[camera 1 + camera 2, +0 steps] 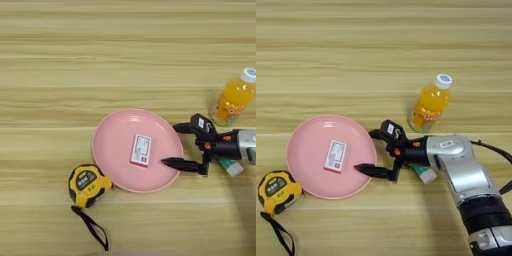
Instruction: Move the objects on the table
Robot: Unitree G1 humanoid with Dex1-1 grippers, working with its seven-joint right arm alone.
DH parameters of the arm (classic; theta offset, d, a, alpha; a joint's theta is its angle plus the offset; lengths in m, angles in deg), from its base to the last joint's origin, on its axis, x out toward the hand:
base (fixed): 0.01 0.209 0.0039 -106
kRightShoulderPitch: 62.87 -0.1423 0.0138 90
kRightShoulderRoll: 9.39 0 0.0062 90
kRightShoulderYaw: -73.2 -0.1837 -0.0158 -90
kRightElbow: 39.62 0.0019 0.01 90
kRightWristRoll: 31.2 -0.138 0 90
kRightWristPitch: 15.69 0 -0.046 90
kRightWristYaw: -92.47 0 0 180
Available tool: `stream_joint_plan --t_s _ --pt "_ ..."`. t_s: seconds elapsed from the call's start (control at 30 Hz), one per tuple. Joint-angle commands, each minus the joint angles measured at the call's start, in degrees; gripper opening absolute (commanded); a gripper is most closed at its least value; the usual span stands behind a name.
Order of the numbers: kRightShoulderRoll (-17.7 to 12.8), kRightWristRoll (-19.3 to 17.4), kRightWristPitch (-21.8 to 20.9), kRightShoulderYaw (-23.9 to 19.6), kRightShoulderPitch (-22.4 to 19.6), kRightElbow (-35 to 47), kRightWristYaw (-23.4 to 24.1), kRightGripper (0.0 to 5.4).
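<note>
The round pink plate [115, 165] lies on the table [125, 55], with the small red-white flat box [141, 149] lying in its middle. My right gripper [169, 144] is open at the plate's right rim. One black finger is just off the rim and the other reaches over it. A yellow-black tape measure [88, 185] touches the plate's near-left edge, its black strap trailing toward me. The small orange juice bottle [431, 105] stands upright behind the gripper. The white-teal tube [424, 173] lies on the table, mostly hidden under the gripper's body.
My silver forearm [461, 170] comes in from the bottom right corner, with a black cable beside it.
</note>
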Motion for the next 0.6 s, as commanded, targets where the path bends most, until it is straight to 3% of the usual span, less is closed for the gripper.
stream_joint_plan --t_s 0.03,0.37,0.6 --pt "-1.18 -0.67 -0.32 -0.63 -2.14 4.16 1.43 5.38" --pt "-0.86 -1.14 0.57 -0.34 -1.31 7.77 1.36 5.38" --pt "-0.6 -0.94 -0.11 -1.4 -2.36 6.07 2.54 5.38"
